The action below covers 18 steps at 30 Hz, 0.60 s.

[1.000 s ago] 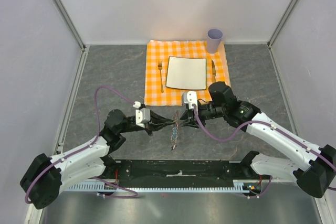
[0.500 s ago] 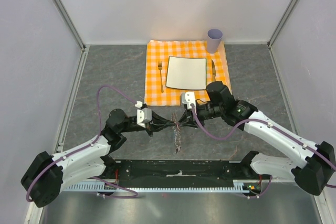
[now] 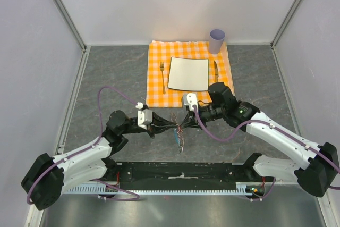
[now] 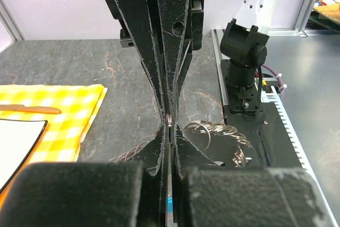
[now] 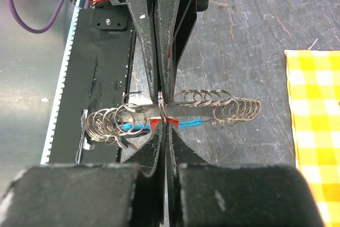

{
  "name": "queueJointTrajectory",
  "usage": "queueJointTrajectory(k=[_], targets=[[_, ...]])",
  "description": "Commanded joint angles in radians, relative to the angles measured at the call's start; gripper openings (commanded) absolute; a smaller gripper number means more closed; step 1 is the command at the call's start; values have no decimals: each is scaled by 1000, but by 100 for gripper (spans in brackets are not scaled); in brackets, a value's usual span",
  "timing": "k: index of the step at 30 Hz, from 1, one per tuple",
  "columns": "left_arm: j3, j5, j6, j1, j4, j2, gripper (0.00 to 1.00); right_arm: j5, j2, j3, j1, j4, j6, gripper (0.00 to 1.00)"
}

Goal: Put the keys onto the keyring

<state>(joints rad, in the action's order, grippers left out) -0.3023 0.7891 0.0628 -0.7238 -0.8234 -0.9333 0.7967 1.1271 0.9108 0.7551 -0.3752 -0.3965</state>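
Note:
The keyring (image 3: 179, 141) is a chain of silvery rings with a blue tab (image 5: 188, 124), hanging between the two arms above the grey table. My left gripper (image 3: 169, 126) is shut on it. In the left wrist view a thin piece with a blue spot (image 4: 169, 203) lies between the left gripper's (image 4: 169, 131) fingers, and ring loops (image 4: 212, 129) hang to the right. My right gripper (image 3: 183, 123) meets it tip to tip. In the right wrist view the right gripper (image 5: 166, 123) is shut on the red-headed key (image 5: 155, 125), pressed against a ring (image 5: 159, 99) that the left fingers hold.
An orange checked cloth (image 3: 157, 73) lies behind the arms with a white square plate (image 3: 189, 73), a fork (image 3: 162, 75) and a knife (image 3: 216, 70). A lilac cup (image 3: 217, 40) stands at its far right corner. The black base rail (image 3: 180, 173) runs along the near edge.
The right gripper has gone from open to shut at the keyring. The hanging end of the chain has swung a little to the right.

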Motion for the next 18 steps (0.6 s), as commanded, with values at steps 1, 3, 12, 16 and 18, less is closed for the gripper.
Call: queueJointTrajectory(k=[1, 3, 12, 16, 18], targets=[[-5, -25, 29, 3, -118, 36, 2, 26, 6, 7, 0, 33, -7, 0], [-1, -34, 29, 3, -120, 51, 2, 26, 13, 5, 0, 33, -5, 0], [22, -62, 39, 3, -143, 85, 2, 13, 46, 2, 0, 33, 5, 0], [29, -83, 26, 6, -126, 96, 2, -36, 33, 0, 0, 33, 13, 0], [38, -120, 11, 6, -102, 109, 2, -82, 28, -4, 0, 30, 24, 0]])
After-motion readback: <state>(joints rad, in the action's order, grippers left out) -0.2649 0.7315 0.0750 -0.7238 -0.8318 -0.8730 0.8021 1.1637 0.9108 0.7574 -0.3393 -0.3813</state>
